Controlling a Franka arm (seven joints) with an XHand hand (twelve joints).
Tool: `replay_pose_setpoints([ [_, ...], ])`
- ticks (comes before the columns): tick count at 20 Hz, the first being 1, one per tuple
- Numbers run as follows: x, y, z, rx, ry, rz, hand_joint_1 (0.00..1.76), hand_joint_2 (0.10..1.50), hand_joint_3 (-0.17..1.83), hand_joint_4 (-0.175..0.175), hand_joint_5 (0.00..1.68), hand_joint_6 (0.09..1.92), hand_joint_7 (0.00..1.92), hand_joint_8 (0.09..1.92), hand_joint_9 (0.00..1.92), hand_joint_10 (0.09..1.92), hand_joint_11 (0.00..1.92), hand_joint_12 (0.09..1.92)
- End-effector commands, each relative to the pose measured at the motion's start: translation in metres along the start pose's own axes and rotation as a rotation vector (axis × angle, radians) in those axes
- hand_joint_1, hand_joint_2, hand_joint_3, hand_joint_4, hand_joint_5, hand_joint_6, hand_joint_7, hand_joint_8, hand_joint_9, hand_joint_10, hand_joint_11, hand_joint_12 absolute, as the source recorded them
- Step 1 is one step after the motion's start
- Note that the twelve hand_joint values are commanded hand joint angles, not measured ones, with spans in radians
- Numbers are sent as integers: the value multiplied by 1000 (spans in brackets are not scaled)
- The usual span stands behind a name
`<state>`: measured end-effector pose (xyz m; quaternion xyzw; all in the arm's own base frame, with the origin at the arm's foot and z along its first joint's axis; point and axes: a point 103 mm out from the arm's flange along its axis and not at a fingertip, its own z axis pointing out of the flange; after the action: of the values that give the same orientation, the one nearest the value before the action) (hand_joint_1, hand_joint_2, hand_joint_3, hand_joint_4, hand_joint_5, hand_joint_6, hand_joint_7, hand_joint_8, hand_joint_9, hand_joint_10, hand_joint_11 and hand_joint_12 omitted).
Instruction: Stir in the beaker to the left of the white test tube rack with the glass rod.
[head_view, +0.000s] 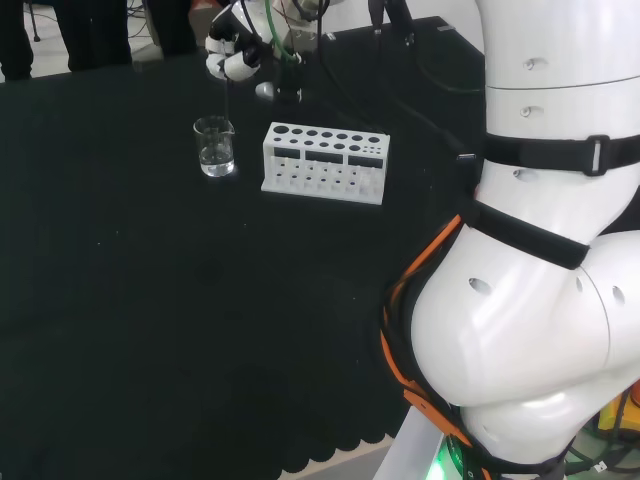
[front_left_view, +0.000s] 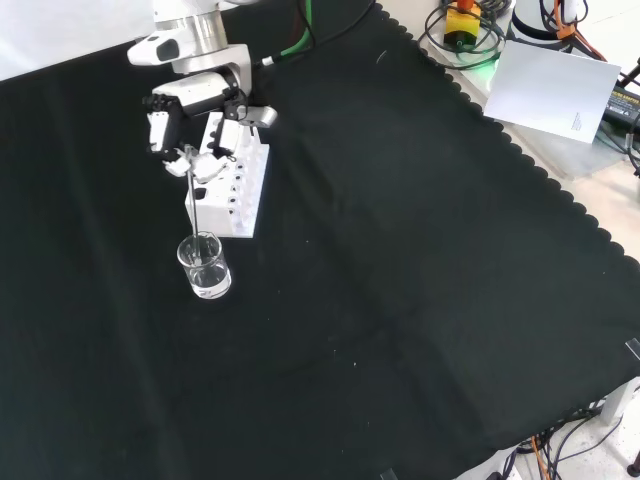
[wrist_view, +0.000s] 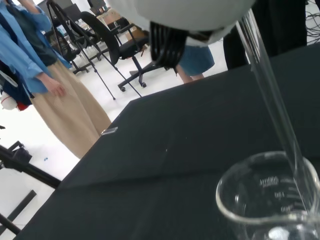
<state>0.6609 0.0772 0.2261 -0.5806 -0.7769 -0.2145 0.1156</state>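
Glass rod (front_left_view: 197, 215), pinched in the curled hand (front_left_view: 180, 125), dips into the beaker (front_left_view: 204, 266) near the bench's far edge; wide stirring could tip it.

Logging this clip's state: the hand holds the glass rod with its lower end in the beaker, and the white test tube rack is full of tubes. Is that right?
Not quite. The hand does hold the glass rod with its lower end in the beaker, but the white test tube rack is not full: the head view shows its top holes open and dark, with no tubes standing in them.
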Motion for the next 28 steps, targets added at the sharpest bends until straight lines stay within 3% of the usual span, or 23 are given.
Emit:
replay_pose_setpoints([
  [1, 23, -8, 7, 12, 1, -23, 1298, 671, 837, -175, 1023, 939, 1130, 1264, 1558, 928, 1622, 782],
  [6, 39, 9, 17, 19, 16, -59, 1299, 669, 838, -175, 1026, 936, 1131, 1262, 1559, 927, 1622, 783],
  [10, 38, 20, 20, 16, 15, -69, 1299, 669, 838, -175, 1026, 934, 1132, 1261, 1559, 927, 1622, 784],
  [13, 34, 24, 19, 17, 13, -65, 1299, 669, 838, -175, 1027, 933, 1131, 1261, 1559, 926, 1622, 784],
  [17, 12, 34, 10, 6, 0, -46, 1299, 671, 835, -175, 1024, 935, 1131, 1259, 1559, 926, 1622, 785],
  [24, -5, 13, -4, -14, -20, 9, 1298, 674, 832, -175, 1022, 937, 1130, 1260, 1559, 926, 1622, 785],
  [28, 3, -3, -3, -5, -21, 17, 1298, 672, 833, -175, 1025, 936, 1130, 1261, 1559, 927, 1622, 786],
])
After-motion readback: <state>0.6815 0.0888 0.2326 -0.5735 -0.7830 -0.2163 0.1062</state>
